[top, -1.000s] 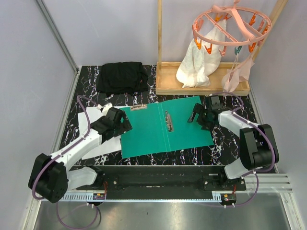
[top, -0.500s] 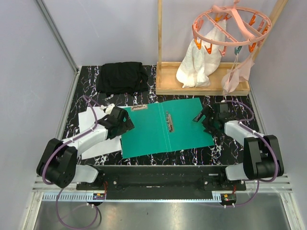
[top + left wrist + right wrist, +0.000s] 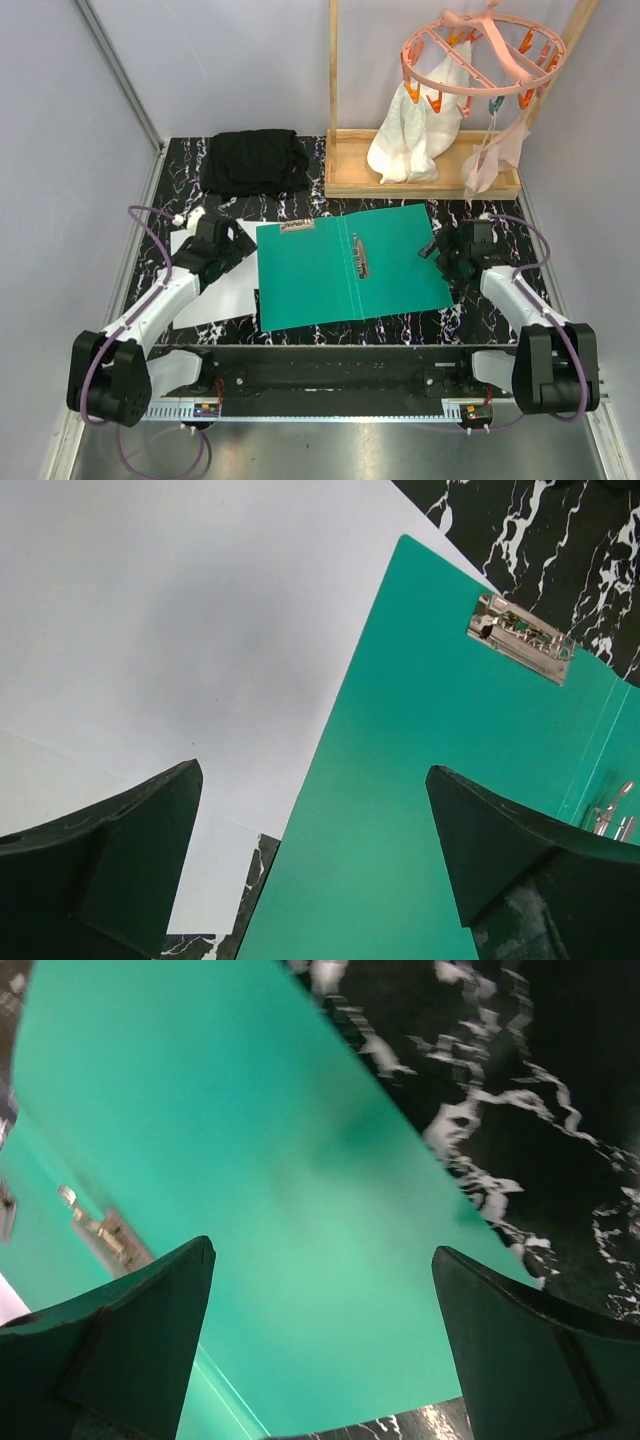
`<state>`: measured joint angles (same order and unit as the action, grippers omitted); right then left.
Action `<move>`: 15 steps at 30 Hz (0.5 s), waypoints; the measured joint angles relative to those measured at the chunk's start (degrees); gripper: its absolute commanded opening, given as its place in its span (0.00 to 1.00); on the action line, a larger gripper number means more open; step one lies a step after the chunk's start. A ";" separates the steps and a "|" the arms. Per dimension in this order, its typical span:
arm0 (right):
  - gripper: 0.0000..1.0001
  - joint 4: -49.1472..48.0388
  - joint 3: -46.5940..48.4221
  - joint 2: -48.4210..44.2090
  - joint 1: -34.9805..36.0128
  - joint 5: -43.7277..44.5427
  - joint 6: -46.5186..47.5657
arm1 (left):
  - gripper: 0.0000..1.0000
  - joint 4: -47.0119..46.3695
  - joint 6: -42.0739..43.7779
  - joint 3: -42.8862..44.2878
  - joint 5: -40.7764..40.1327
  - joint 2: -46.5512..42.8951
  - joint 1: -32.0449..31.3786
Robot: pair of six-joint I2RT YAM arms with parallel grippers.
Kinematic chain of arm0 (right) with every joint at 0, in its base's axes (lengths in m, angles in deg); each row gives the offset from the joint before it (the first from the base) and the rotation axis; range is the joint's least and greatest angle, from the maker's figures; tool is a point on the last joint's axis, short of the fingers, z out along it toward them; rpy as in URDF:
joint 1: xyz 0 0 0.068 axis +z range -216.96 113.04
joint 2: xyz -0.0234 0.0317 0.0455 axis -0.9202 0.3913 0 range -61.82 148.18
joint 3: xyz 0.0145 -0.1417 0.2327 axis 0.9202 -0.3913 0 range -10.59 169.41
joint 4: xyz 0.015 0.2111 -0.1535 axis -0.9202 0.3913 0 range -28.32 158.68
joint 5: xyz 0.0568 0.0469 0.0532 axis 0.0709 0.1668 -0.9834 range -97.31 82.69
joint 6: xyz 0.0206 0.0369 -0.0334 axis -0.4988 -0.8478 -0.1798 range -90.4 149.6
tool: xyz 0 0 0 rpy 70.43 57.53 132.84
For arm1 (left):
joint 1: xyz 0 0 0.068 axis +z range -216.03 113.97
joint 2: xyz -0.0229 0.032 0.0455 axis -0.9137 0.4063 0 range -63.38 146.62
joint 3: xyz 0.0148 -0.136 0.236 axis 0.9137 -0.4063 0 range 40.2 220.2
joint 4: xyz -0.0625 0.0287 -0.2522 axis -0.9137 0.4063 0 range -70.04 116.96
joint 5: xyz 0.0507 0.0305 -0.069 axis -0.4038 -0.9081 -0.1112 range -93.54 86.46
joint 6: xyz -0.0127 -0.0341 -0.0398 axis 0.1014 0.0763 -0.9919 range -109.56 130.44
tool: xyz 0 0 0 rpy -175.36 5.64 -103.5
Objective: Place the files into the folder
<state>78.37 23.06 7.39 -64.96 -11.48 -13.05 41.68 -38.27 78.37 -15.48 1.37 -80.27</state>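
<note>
both hands have drawn outward since the earlier frames: the left hand [image 3: 224, 248] now hangs over the files [image 3: 215, 295] at centre left, off the folder [image 3: 350, 268], and the right hand [image 3: 443, 254] sits at the folder's right edge. each hand is spread wide and holds nothing. the folder lies open and flat in the middle of the table [image 3: 490, 215], shifted a little to the right, its clips [image 3: 359, 256] showing, while the white files lie flat against its left edge, outside it.
</note>
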 measured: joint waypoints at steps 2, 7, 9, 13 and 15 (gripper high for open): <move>1.00 1.07 2.19 -0.90 2.60 -0.76 3.15 | 0.99 0.07 0.68 0.26 1.16 0.68 0.31; 1.00 3.69 15.52 4.46 19.41 -0.02 9.09 | 0.99 -2.01 0.07 0.46 7.17 4.28 6.08; 1.00 2.36 19.74 7.85 26.51 -0.04 9.51 | 0.99 -2.93 -0.46 0.50 8.98 6.51 8.33; 1.00 -0.52 27.21 18.27 36.39 -2.10 9.38 | 0.99 -3.80 -1.36 1.84 12.20 13.00 12.48; 1.00 -1.29 31.56 24.63 39.23 -2.67 9.20 | 0.99 -4.17 -1.92 2.01 13.92 15.63 14.40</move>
<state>77.08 54.62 32.02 -25.73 -14.14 -3.85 37.50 -40.19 80.39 -1.56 17.00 -65.86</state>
